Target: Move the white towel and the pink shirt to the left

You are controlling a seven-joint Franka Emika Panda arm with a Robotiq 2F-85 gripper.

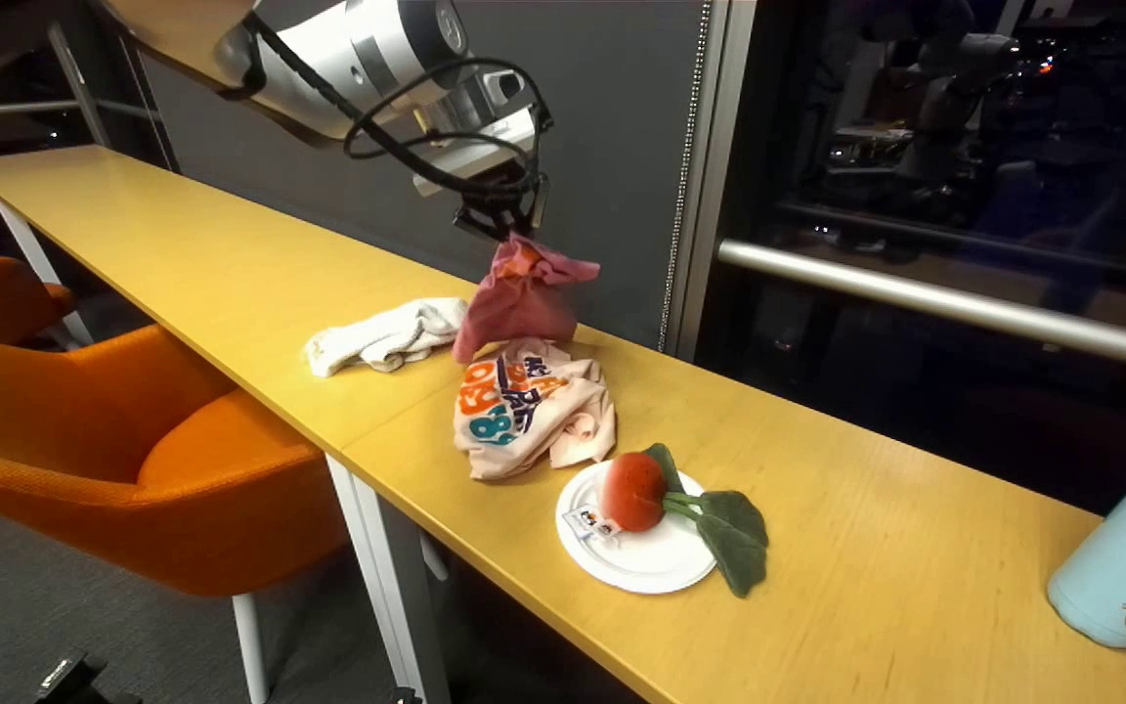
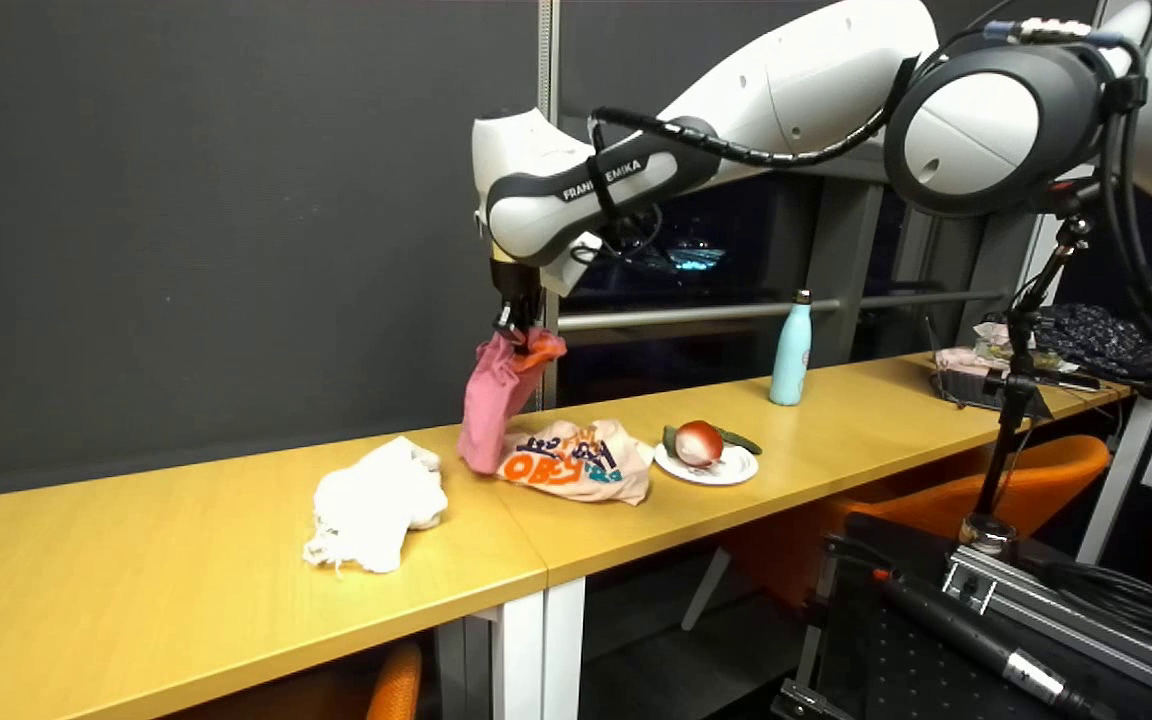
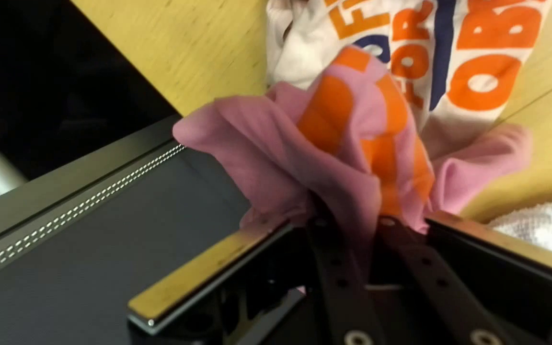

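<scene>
Wrist view: pink shirt [image 3: 321, 160] near edge [image 3: 132, 57]

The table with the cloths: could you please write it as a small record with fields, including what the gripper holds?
gripper: closed on the pink shirt
pink shirt: hanging, with orange print; whether its lower edge touches anything is unclear
white towel: crumpled on the table, apart from the printed cloth
printed cloth: pale, bunched, with orange, navy and teal lettering, between white towel and plate
plate: holds a round red object with green leaves; one leaf reaches past the rim
bottle: light blue, upright on the table
</scene>
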